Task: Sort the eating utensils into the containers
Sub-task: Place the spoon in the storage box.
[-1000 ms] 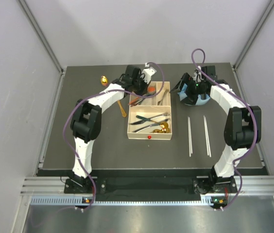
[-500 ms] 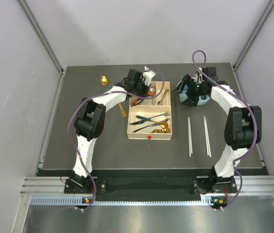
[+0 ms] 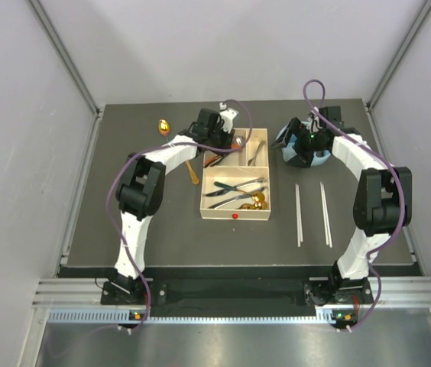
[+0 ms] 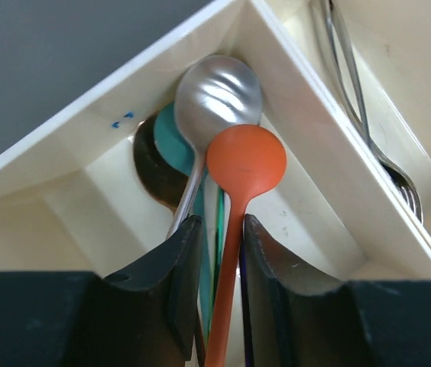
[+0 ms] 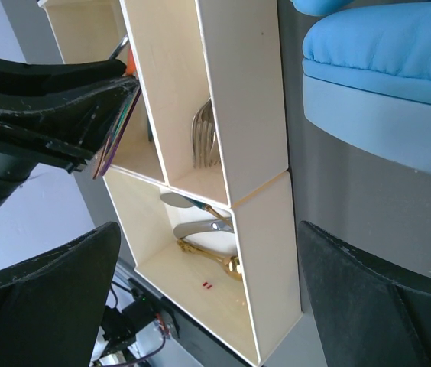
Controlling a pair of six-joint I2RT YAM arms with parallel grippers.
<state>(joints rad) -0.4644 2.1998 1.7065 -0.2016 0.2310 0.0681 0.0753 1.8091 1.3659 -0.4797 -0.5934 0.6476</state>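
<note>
The cream tray (image 3: 234, 217) lies mid-table. My left gripper (image 4: 223, 229) hangs over its back left compartment, jaws parted. An orange spoon (image 4: 246, 160) lies in the gap, its handle against the right finger and free of the left. A silver spoon (image 4: 217, 95) and a teal spoon (image 4: 168, 138) lie in that compartment too. A fork (image 4: 361, 99) lies in the compartment next to it. Knives, forks and a gold spoon (image 3: 257, 200) fill the large section. My right gripper (image 5: 209, 229) stands wide open near the tray's right wall (image 5: 238, 92), holding nothing.
Light-blue headphones (image 3: 319, 158) sit under the right wrist at the back right. Two pairs of pale chopsticks (image 3: 299, 214) (image 3: 325, 212) lie right of the tray. A gold spoon (image 3: 164, 125) rests at the back left, and another utensil (image 3: 192, 172) lies by the tray's left side.
The left jaws have parted from shut around the orange spoon's handle, and the left wrist has turned a little over the back left compartment. The right arm has not moved.
</note>
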